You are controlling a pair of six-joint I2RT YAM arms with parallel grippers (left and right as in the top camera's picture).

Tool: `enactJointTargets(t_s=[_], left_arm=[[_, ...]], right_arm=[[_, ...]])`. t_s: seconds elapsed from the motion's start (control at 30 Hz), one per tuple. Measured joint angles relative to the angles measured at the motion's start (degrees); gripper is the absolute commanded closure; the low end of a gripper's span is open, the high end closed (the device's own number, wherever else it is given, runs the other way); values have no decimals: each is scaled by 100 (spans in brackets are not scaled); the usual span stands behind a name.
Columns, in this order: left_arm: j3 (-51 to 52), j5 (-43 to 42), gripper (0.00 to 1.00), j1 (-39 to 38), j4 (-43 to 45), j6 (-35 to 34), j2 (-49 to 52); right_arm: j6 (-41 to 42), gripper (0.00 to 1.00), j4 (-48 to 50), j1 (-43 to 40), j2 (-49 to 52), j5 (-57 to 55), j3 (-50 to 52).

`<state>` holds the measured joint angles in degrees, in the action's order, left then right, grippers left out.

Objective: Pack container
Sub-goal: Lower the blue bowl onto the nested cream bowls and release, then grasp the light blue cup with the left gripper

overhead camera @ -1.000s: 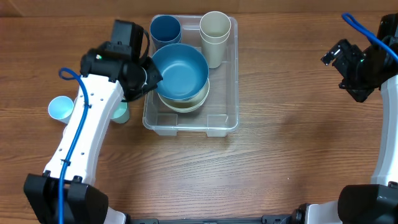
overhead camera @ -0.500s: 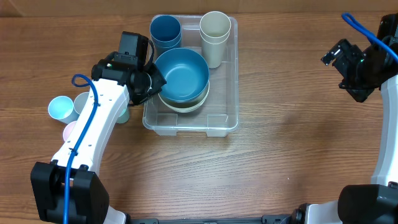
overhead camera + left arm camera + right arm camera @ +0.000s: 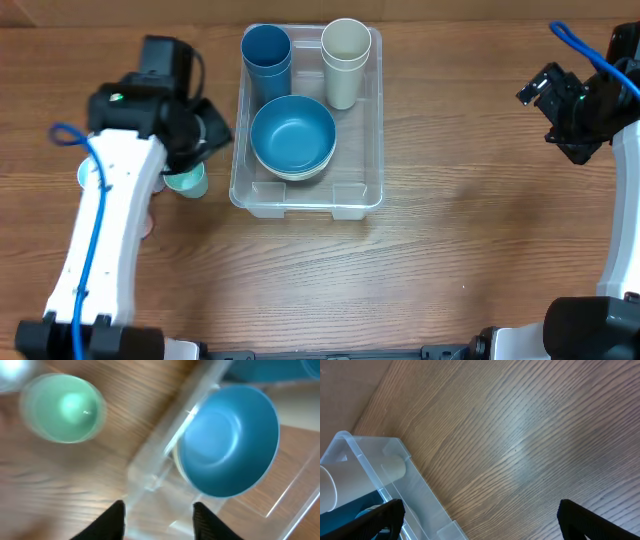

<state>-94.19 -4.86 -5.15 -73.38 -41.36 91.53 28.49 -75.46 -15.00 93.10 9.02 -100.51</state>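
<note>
The left pincer [image 3: 159, 510] hangs with fingers spread, nothing between them. Ahead to its left on the wooden table [image 3: 450, 260] stands a mint-green plastic cup [image 3: 62, 407]. Just ahead lies the large clear rectangular plastic container [image 3: 358, 165], holding a round blue bowl [image 3: 292, 137] nested in a cream bowl [image 3: 303, 176], a tall blue cup [image 3: 266, 50] and a cream cup [image 3: 345, 55]. The container looks light, thin-walled and slick, so its rim near a corner seems the surest hold. The right pincer [image 3: 480, 510] is spread wide and empty, with the container's corner to its left. Only the overhead view shows the whole load. Only the left wrist view shows the green cup unhidden.
</note>
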Motion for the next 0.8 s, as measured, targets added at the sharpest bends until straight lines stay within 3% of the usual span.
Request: enactJointTargets(t_s=[0.17, 0.27, 0.37, 0.47, 0.6, 0.67, 0.8], left_arm=[[-92, 662, 36, 726, -916, 216, -566], [-96, 968, 31, 1576, -1340, 385, -619], [-96, 997, 32, 2682, -1329, 599, -619], [-94, 772, 28, 3552, -1097, 866, -621], [-76, 549, 34, 4234, -708, 1029, -584], [-68, 503, 39, 4315, -649, 1054, -444], [-37, 328, 41, 4317, -299, 1158, 393]], right_arm=[[-2, 0, -2, 0, 0, 2, 0], [0, 0, -20, 0, 0, -2, 0], [0, 0, -46, 0, 0, 0, 0], [-2, 0, -48, 0, 0, -2, 0], [-4, 0, -55, 0, 0, 0, 0], [2, 0, -50, 0, 0, 0, 0], [0, 0, -52, 0, 0, 2, 0]])
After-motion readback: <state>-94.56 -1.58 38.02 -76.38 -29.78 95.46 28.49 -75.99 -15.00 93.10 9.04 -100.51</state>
